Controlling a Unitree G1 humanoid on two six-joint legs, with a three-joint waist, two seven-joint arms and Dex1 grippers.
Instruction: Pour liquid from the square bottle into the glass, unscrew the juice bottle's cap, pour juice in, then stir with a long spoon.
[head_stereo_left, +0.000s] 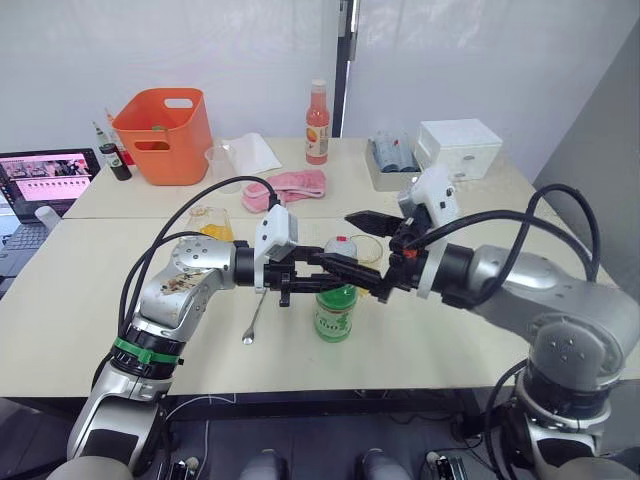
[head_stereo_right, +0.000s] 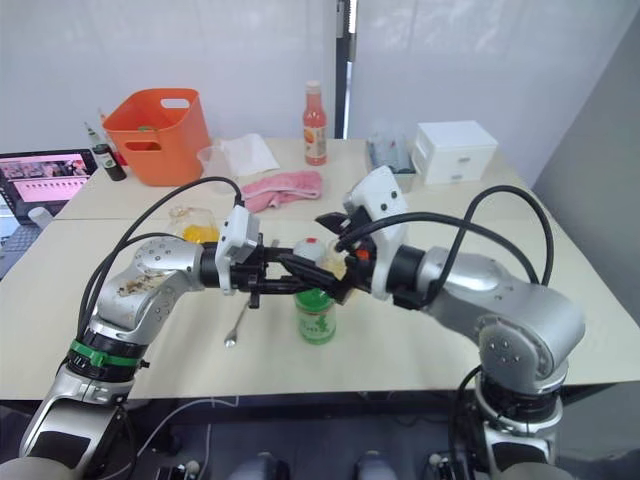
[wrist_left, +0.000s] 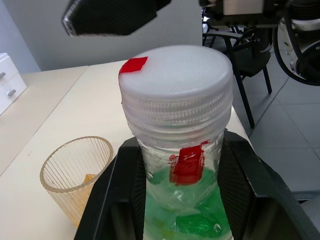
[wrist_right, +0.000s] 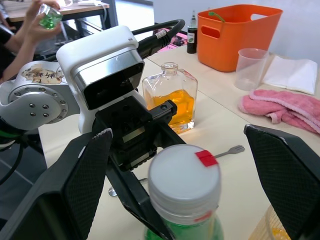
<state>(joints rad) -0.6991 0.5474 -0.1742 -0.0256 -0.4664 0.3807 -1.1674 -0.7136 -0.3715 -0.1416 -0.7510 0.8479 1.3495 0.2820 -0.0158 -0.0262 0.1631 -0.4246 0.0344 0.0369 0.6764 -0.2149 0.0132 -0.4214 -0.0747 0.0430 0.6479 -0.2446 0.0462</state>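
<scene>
Two grippers meet mid-table for you. Left to right: spoon (head_stereo_left: 254, 318) flat near the front edge; square bottle (wrist_right: 170, 97) behind it; left gripper (wrist_left: 172, 200) clamped on the juice bottle (head_stereo_left: 335, 312) neck, cap (wrist_left: 176, 82) on; right gripper (wrist_right: 182, 185) spread wide around the cap, untouching; glass (wrist_left: 76, 171) just beyond.

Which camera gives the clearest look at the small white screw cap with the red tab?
The left wrist view: the small white screw cap with the red tab sits close up, ridges and tab plain. The right wrist view shows it from above between the open right gripper jaws; the head views show it small and partly hidden by the arms.
</scene>
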